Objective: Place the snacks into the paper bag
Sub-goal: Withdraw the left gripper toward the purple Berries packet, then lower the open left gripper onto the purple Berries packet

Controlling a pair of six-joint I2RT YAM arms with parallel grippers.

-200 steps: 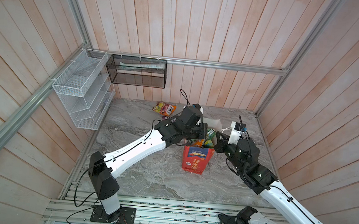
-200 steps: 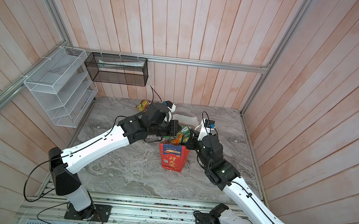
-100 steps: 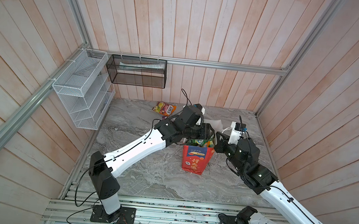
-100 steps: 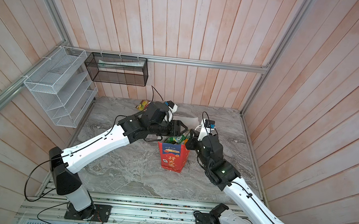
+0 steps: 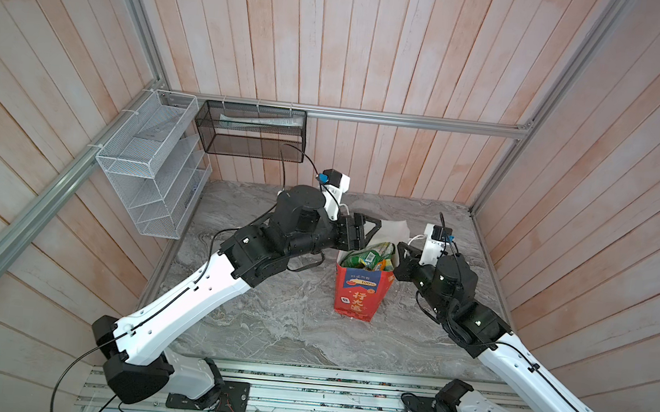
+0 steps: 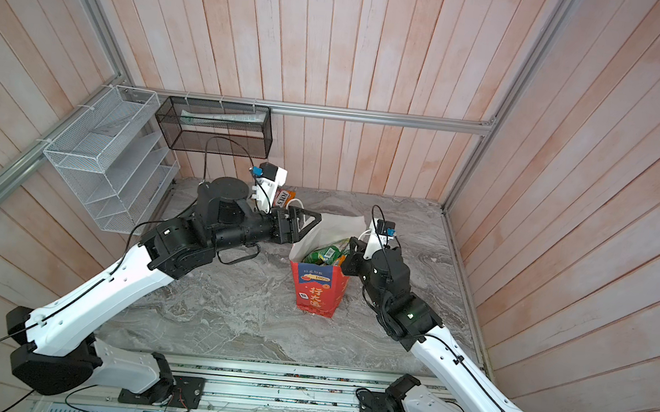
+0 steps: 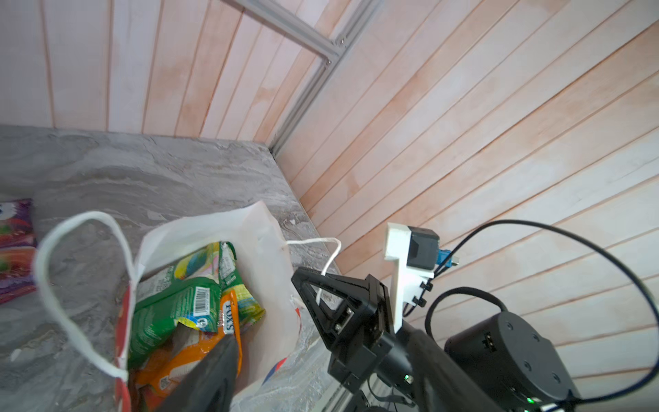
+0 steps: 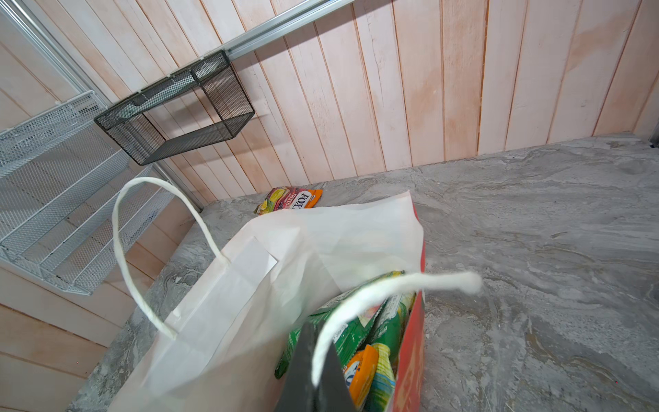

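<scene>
The red paper bag [image 5: 356, 297] [image 6: 315, 293] stands open mid-table, white inside [image 8: 285, 242]. Green and orange snacks [image 5: 369, 258] [image 7: 185, 303] [image 8: 371, 342] fill it up to the rim. My left gripper [image 5: 372, 232] [image 6: 309, 226] hovers open and empty just over the bag's back-left edge; one dark finger [image 7: 214, 367] hangs above the orange packet. My right gripper [image 5: 400, 251] [image 8: 315, 378] is shut on the bag's white cord handle [image 8: 392, 289] at its right rim. An orange FOX'S packet [image 6: 284, 198] [image 8: 290, 199] and a purple one [image 7: 14, 246] lie loose on the table behind the bag.
A white wire rack [image 5: 149, 163] and a black mesh basket [image 5: 250, 132] hang on the back-left walls. Wooden walls close in the grey marble table [image 5: 265, 325] on three sides. The bag's other handle [image 8: 121, 232] stands up as a loop.
My left gripper has opened and let its orange and green packet drop into the bag, then drawn back a little. The right gripper has kept hold of the handle.
</scene>
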